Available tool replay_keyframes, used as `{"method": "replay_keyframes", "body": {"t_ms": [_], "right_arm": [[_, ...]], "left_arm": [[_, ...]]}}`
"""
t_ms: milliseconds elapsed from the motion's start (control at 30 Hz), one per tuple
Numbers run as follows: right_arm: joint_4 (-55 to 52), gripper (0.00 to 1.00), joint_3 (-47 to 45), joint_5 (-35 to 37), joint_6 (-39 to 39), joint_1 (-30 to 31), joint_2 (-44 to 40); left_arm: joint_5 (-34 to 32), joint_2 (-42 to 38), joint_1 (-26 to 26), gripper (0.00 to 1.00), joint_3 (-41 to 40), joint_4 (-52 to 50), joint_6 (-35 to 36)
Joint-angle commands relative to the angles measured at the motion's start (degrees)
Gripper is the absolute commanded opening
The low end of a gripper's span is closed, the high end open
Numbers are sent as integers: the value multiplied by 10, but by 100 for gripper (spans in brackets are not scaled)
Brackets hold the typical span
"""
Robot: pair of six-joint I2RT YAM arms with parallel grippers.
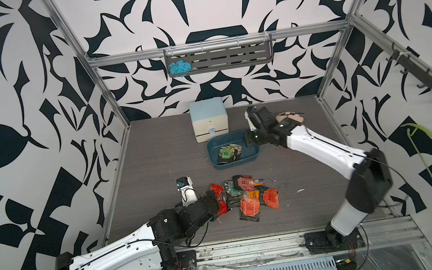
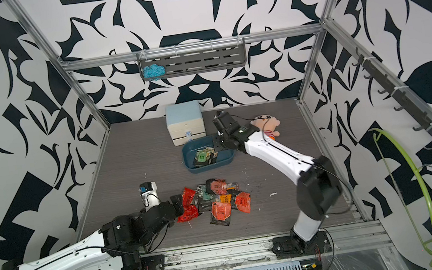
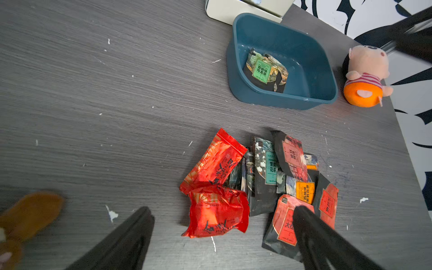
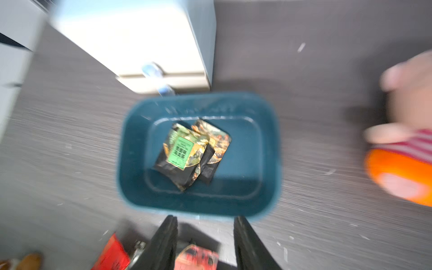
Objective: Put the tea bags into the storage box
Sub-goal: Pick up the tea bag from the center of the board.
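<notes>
Barely begun: two tea bags (image 4: 189,152) lie in the storage box (image 4: 131,149), while the heap (image 3: 268,182) sits on the table (image 3: 93,93); right gripper (image 4: 203,218) gapes empty above the box, left gripper (image 3: 222,210) spreads wide over the heap

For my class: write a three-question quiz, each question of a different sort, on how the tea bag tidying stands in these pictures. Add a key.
1. True or false: the storage box is empty.
2. Multiple choice: the right gripper is
A. shut on a tea bag
B. open and empty, over the storage box
C. shut and empty
3. Fill in: the top tea bag in the storage box has a ____ label.

Key
1. False
2. B
3. green
</notes>
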Motion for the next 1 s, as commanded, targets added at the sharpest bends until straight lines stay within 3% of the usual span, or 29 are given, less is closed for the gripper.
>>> {"method": "replay_keyframes", "body": {"t_ms": [0, 233, 433, 600, 800, 900, 967], "right_arm": [[-21, 45, -52, 28, -25, 3, -118], [0, 53, -249, 44, -5, 2, -358], [24, 53, -395, 22, 22, 2, -456], [95, 48, -484, -33, 46, 2, -438], [141, 43, -516, -60, 43, 2, -363], [164, 35, -535, -65, 40, 2, -352], [171, 26, -544, -71, 40, 2, -348]], "left_arm": [[1, 13, 3, 100, 26, -24, 32], [59, 49, 6, 99, 43, 47, 69], [102, 97, 8, 96, 53, 89, 83], [109, 154, 8, 91, 84, 88, 72], [127, 215, 16, 88, 124, 90, 67], [154, 247, 23, 86, 143, 104, 66], [177, 278, 27, 78, 154, 120, 76]]}}
